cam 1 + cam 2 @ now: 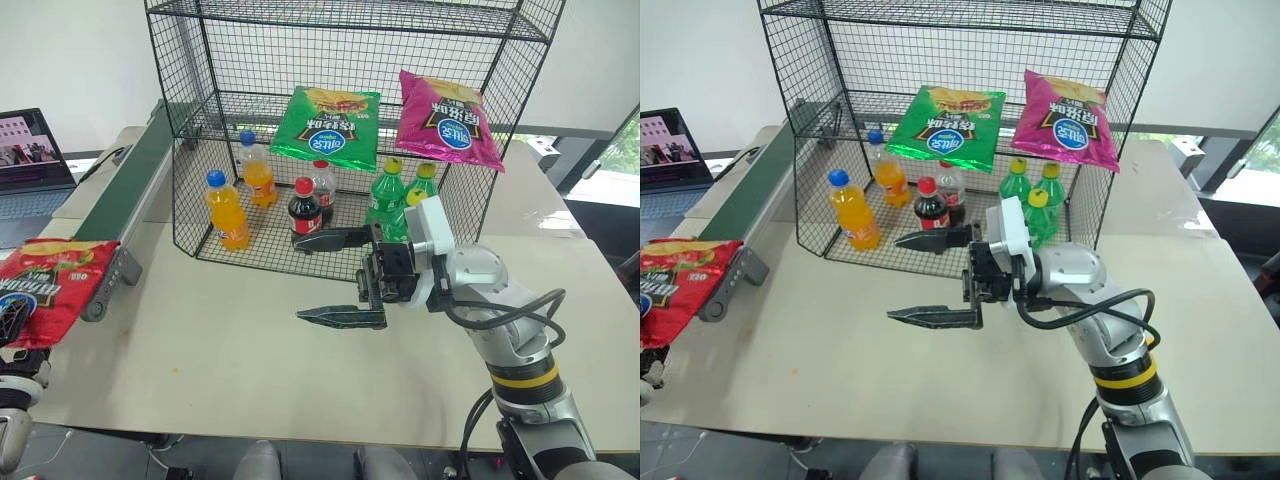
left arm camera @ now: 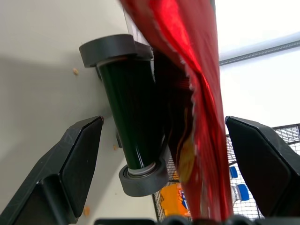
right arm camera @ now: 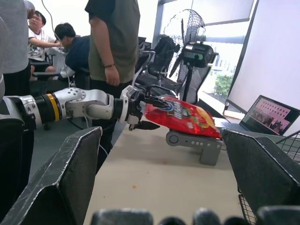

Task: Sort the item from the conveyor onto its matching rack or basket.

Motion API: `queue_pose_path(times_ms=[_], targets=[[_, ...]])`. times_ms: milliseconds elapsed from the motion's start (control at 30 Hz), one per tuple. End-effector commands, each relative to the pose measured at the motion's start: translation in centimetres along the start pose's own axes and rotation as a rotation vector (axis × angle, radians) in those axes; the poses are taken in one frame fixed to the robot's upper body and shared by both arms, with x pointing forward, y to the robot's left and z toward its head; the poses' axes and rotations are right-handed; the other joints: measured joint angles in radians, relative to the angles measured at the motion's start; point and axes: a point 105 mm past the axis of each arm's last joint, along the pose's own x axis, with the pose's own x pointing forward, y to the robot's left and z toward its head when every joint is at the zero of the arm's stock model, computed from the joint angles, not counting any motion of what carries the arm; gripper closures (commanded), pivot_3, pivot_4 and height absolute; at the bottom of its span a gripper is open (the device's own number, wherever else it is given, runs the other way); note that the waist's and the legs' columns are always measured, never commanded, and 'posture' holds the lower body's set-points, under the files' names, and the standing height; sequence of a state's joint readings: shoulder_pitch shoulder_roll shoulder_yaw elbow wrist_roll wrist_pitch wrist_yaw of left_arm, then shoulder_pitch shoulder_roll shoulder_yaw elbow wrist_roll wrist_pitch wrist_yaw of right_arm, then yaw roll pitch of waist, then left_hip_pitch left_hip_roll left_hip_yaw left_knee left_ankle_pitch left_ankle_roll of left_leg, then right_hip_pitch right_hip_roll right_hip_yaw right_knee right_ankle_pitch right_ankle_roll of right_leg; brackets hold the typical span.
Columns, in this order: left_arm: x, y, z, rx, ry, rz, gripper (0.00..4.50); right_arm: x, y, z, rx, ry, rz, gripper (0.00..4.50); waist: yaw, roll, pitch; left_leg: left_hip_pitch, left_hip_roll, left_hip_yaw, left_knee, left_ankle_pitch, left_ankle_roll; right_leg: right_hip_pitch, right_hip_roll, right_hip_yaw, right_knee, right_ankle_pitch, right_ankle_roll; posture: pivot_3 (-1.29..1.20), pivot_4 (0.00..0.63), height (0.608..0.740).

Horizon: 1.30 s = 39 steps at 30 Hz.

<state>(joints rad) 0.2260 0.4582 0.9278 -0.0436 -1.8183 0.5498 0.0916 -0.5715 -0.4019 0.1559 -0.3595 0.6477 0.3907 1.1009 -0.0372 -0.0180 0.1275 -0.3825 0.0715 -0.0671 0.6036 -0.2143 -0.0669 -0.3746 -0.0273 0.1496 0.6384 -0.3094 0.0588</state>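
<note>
Right gripper (image 1: 340, 278) hovers over the table (image 1: 250, 360) at centre, fingers spread wide, nothing between them. Left gripper (image 3: 143, 112) at 9 o'clock, jaws apart either side of the red chip bag (image 1: 45, 285); whether they pinch it I cannot tell. Bag lies over the near end of the conveyor (image 1: 125, 195), drooping past its roller (image 2: 133, 126) (the roller seen close from the left wrist).

Rack (image 1: 350, 120) at 12 o'clock holds:
- middle tier: one green bag (image 1: 328, 125), one magenta bag (image 1: 447, 120)
- bottom tier: two orange bottles (image 1: 228, 212), two cola bottles (image 1: 305, 208), three green bottles (image 1: 388, 195) by my count

Laptop (image 1: 30, 160) at 10 o'clock. Right wrist view adds four people (image 3: 112, 47) beyond the table and a fan (image 3: 190, 33).
</note>
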Motion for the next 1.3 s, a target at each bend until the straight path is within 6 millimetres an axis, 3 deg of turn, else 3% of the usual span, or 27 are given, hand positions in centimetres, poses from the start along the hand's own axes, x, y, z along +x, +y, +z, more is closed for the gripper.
queue_pose_path(times_ms=[33,200,333,367,500,700,833,1033,1133,1300], targets=[[-0.5,-0.9,1.5,0.049,-0.045,-0.037,0.57,0.3,-0.1,1.1,-0.066,-0.022,0.010,0.00,-0.001,0.000,0.000,0.000,0.000,0.000,0.000,0.000,0.000,0.000,0.000,0.000,0.000,0.000,0.000,0.00,0.150,0.740],[-0.6,-1.2,1.8,0.057,-0.044,-0.057,2.33,0.4,-0.3,1.0,-0.067,-0.022,0.005,0.00,0.000,0.000,0.000,0.000,0.000,0.000,-0.001,0.000,-0.001,0.000,0.000,0.000,0.000,0.000,0.000,0.00,0.150,0.740],[-0.6,-1.6,2.2,0.069,-0.046,-0.072,4.21,0.4,-0.3,0.9,-0.068,-0.028,-0.003,0.00,-0.001,0.000,0.000,0.000,0.000,0.000,-0.002,0.001,-0.001,-0.001,0.000,0.000,-0.001,0.000,0.000,0.00,0.150,0.740],[-0.6,-2.1,2.2,0.075,-0.042,-0.085,4.48,0.4,-0.3,0.9,-0.068,-0.028,-0.006,0.00,-0.001,0.000,0.000,0.000,0.000,0.000,-0.003,0.001,-0.001,-0.001,0.000,0.000,-0.001,0.000,0.000,0.00,0.150,0.740],[-0.6,-5.2,1.1,0.120,0.022,-0.201,4.48,0.1,-0.5,0.9,-0.057,-0.022,-0.035,0.00,-0.001,-0.001,0.001,0.000,0.000,0.000,-0.005,0.001,-0.002,-0.003,0.000,0.000,-0.001,0.000,0.000,0.00,0.150,0.740],[-1.7,-12.1,-3.3,0.181,0.224,-0.471,4.48,-0.6,-1.1,1.4,-0.071,-0.011,-0.125,0.00,0.000,-0.004,0.003,-0.003,0.000,0.000,-0.006,0.003,-0.005,-0.008,0.000,0.000,-0.001,0.000,-0.001,0.00,0.150,0.740],[-1.8,-18.4,-8.7,0.242,0.398,-0.730,4.48,-1.3,-2.1,2.1,-0.105,-0.007,-0.242,0.00,0.015,-0.004,0.003,-0.003,0.000,0.000,-0.007,0.004,-0.006,-0.009,0.000,0.000,-0.001,0.000,-0.001,0.00,0.150,0.740],[-0.9,-25.2,-13.0,0.158,0.505,-0.963,4.48,-1.5,-2.8,3.5,-0.175,-0.028,-0.354,0.00,0.022,-0.004,0.003,-0.004,0.000,0.000,-0.007,0.005,-0.007,-0.008,0.000,0.001,0.000,0.001,-0.001,0.00,0.150,0.740],[0.4,-27.8,-14.1,0.101,0.538,-1.013,4.48,-1.8,-3.5,4.8,-0.246,-0.056,-0.439,0.00,0.017,-0.004,0.003,-0.005,0.000,0.000,-0.007,0.005,-0.007,-0.009,0.001,0.001,0.001,0.001,-0.001,0.00,0.150,0.740],[5.3,-30.3,-16.1,-0.023,0.509,-1.004,4.48,-2.1,-3.9,5.3,-0.290,-0.055,-0.523,0.00,0.024,-0.003,0.004,-0.004,-0.001,0.000,-0.007,0.005,-0.006,-0.009,0.001,0.000,0.003,0.001,-0.001,0.00,0.150,0.740]])
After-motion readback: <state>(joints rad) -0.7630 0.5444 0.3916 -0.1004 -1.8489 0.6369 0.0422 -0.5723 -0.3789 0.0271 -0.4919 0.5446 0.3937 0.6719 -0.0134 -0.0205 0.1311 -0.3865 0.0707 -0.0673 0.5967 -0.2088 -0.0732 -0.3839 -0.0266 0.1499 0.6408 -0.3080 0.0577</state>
